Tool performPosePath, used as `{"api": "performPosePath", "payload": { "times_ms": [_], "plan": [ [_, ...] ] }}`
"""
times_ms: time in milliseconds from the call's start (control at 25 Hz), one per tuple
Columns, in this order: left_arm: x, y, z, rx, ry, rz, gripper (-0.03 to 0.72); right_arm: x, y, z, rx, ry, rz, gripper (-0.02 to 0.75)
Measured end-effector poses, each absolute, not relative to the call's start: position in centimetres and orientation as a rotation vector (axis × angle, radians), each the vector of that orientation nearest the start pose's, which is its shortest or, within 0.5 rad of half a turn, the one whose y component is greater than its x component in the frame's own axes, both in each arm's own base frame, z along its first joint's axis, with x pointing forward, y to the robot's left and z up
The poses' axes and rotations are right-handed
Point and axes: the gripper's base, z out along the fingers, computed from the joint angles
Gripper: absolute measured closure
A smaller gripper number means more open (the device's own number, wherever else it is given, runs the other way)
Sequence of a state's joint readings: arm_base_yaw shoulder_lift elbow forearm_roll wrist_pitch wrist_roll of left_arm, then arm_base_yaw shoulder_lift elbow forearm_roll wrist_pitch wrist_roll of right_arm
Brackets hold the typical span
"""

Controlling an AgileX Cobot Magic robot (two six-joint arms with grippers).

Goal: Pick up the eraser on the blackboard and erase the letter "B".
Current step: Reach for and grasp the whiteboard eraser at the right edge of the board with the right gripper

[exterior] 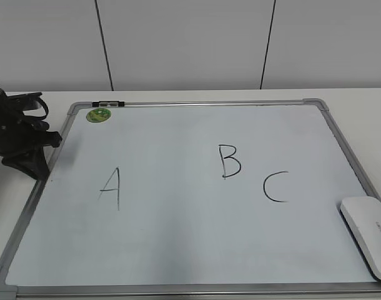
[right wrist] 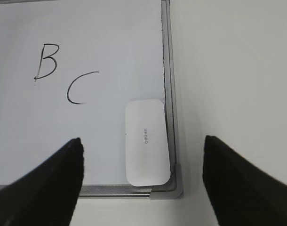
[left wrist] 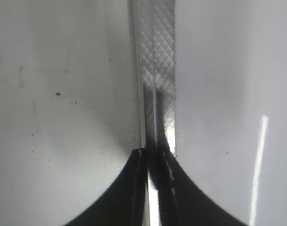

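Observation:
The white blackboard (exterior: 178, 250) lies flat on the table with black letters A, B and C. The letter "B" (exterior: 228, 161) is near the middle and also shows in the right wrist view (right wrist: 46, 61). The white eraser (exterior: 369, 233) lies in the board's near right corner; in the right wrist view the eraser (right wrist: 147, 142) sits between and beyond my open right gripper (right wrist: 142, 143) fingers, apart from them. My left gripper (exterior: 29, 150) rests shut at the board's left edge, over the metal frame (left wrist: 157, 70) in the left wrist view (left wrist: 154, 151).
A small round green magnet (exterior: 98, 115) sits at the board's far left corner beside a black marker (exterior: 108, 103) on the frame. White table (right wrist: 228, 70) surrounds the board. A white wall stands behind.

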State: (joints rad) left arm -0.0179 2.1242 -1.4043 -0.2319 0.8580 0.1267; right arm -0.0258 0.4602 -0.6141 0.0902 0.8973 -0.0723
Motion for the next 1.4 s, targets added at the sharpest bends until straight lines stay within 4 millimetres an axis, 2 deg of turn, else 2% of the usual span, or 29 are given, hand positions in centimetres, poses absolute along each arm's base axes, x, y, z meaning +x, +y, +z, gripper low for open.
{"api": "performPosePath", "payload": {
  "times_ms": [240, 440, 640, 840, 1080, 1400],
  "plan": [
    [40.4, -2.3, 12.3, -0.001, 3.040, -0.269, 0.656, 11.0, 0.4, 29.4, -0.036, 2.382, 0.058, 0.148],
    [40.4, -2.3, 12.3, 0.000, 3.041, -0.270, 0.656, 13.9, 0.6, 27.1, -0.151, 2.562, 0.083, 0.092],
    [40.4, -2.3, 12.3, -0.002, 3.041, -0.271, 0.656, 16.4, 0.8, 24.9, -0.184, 2.696, 0.132, 0.077],
    [40.4, -2.3, 12.3, -0.002, 3.042, -0.272, 0.657, 19.3, 0.6, 22.4, -0.180, 2.773, 0.134, 0.077],
    [40.4, -2.3, 12.3, -0.002, 3.042, -0.272, 0.657, 21.4, 0.5, 19.9, -0.204, 2.802, 0.114, 0.077],
    [40.4, -2.3, 12.3, -0.002, 3.042, -0.272, 0.657, 23.7, 0.3, 18.1, -0.214, 2.834, 0.106, 0.077]
  ]
}}
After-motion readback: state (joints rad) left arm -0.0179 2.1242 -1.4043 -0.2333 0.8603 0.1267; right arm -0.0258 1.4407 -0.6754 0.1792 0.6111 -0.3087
